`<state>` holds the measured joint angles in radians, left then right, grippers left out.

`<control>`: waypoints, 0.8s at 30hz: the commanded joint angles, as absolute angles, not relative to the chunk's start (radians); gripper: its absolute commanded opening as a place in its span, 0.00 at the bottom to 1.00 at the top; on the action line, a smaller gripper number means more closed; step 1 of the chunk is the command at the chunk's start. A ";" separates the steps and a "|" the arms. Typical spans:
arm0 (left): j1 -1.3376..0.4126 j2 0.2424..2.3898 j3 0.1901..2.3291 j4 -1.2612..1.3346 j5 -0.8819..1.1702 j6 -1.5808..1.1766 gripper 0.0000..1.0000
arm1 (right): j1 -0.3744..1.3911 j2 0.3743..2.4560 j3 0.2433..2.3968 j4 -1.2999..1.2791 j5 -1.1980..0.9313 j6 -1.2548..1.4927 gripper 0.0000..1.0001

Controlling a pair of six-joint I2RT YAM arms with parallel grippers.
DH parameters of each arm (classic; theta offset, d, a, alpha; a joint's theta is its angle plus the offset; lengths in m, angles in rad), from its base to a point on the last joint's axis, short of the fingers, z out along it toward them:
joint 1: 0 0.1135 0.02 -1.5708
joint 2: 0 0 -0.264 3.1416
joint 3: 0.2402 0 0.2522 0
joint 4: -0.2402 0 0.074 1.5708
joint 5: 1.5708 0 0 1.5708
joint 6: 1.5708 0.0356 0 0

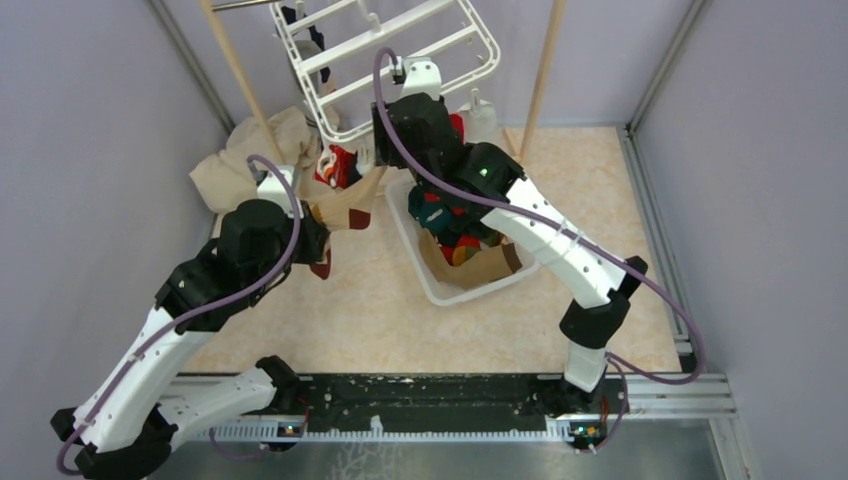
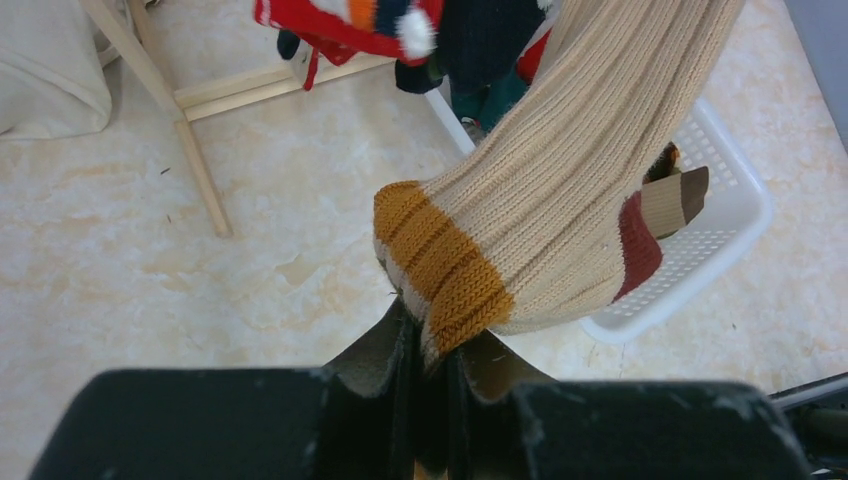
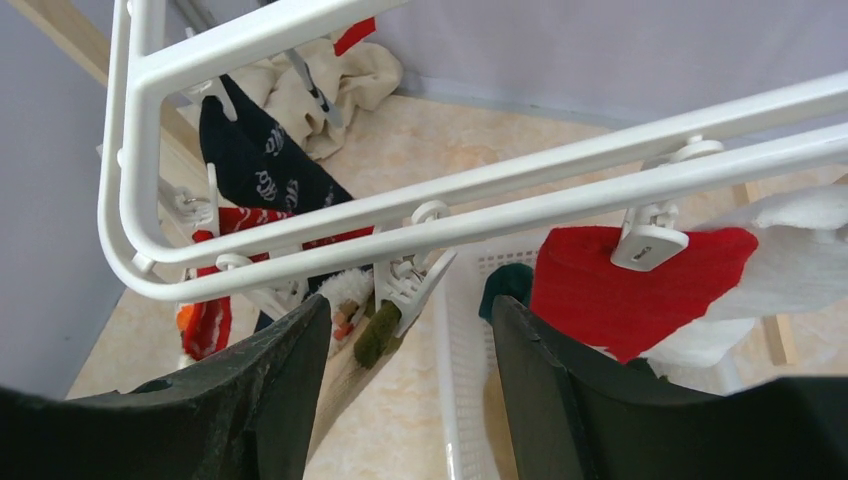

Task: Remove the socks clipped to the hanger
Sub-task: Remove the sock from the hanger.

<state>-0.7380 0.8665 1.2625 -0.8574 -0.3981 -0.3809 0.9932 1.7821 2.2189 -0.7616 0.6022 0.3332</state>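
Note:
The white hanger (image 1: 390,50) tilts at the top middle, with socks dangling from its clips. My left gripper (image 2: 440,350) is shut on the mustard-striped cuff of a beige ribbed sock (image 2: 560,180), which stretches up and to the right toward the hanger. In the right wrist view my right gripper (image 3: 408,305) stands open just under the hanger's bars (image 3: 450,215). A white clip (image 3: 420,275) pinching the olive end of a sock (image 3: 382,335) lies between its fingers. A red sock (image 3: 630,290) and a navy patterned sock (image 3: 250,160) hang clipped.
A white slatted basket (image 1: 430,280) holding several socks sits under the right arm. Wooden poles (image 1: 235,70) (image 1: 545,60) flank the hanger. A heap of beige cloth (image 1: 250,160) lies at the back left. Grey walls close both sides.

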 commanded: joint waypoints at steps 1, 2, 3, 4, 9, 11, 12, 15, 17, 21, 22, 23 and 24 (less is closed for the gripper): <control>-0.734 0.853 1.256 -0.817 -0.377 -0.386 0.17 | 1.005 1.815 2.280 -0.747 0.653 0.322 0.61; -0.735 0.851 1.253 -0.815 -0.375 -0.387 0.17 | 1.005 1.818 2.278 -0.741 0.653 0.322 0.61; -0.735 0.850 1.251 -0.814 -0.371 -0.387 0.17 | 1.005 1.820 2.279 -0.738 0.655 0.322 0.61; -0.734 0.849 1.250 -0.811 -0.367 -0.387 0.17 | 1.005 1.824 2.279 -0.734 0.656 0.322 0.61; -0.734 0.843 1.236 -0.791 -0.339 -0.398 0.16 | 1.005 1.849 2.292 -0.734 0.670 0.321 0.61; -0.733 0.841 1.232 -0.785 -0.332 -0.403 0.16 | 1.005 1.851 2.288 -0.726 0.677 0.319 0.61; -0.733 0.841 1.230 -0.784 -0.328 -0.405 0.16 | 1.007 1.851 2.287 -0.723 0.681 0.317 0.61; -0.734 0.838 1.216 -0.770 -0.313 -0.413 0.16 | 1.013 1.859 2.294 -0.713 0.712 0.296 0.61; -0.734 0.838 1.205 -0.756 -0.296 -0.421 0.16 | 1.017 1.872 2.306 -0.713 0.725 0.287 0.61; -0.735 0.844 1.187 -0.728 -0.267 -0.435 0.15 | 1.021 1.883 2.313 -0.704 0.733 0.279 0.61; -0.735 0.844 1.183 -0.720 -0.261 -0.435 0.15 | 1.023 1.884 2.314 -0.699 0.735 0.276 0.61; -0.734 0.843 1.178 -0.713 -0.253 -0.438 0.15 | 1.025 1.885 2.315 -0.694 0.738 0.272 0.61; -0.734 0.845 1.176 -0.708 -0.248 -0.440 0.14 | 1.026 1.890 2.319 -0.692 0.741 0.269 0.61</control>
